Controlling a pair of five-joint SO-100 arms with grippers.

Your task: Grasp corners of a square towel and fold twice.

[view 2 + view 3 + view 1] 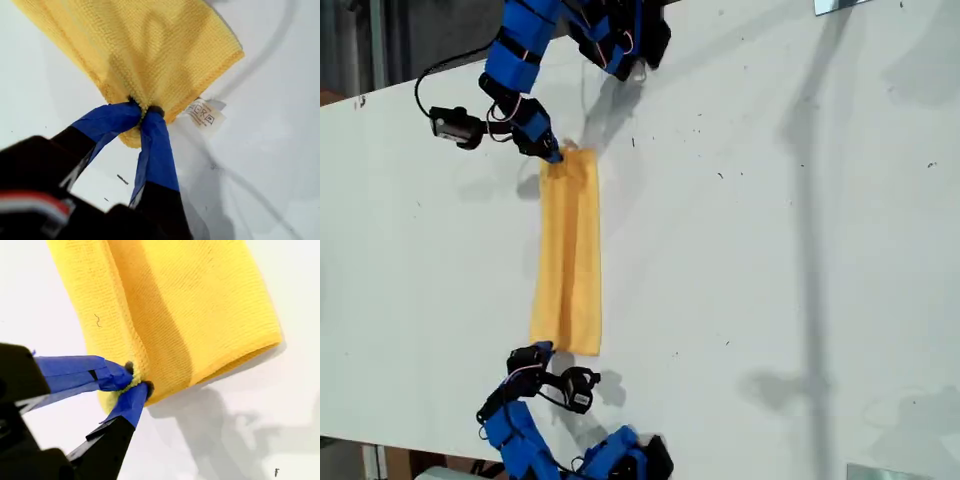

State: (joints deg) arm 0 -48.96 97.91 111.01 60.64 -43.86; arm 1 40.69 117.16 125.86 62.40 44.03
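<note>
Towel [569, 255] ends pinched, bare table [770, 250] around.

white table [770, 250] (dark specks) | on it: folded towel [570, 255]

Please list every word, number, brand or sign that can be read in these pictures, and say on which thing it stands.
No text can be read.
White tag on the yellow towel: small dark care symbols and print, too blurred to read.
Table: only dark specks, no writing.
</note>
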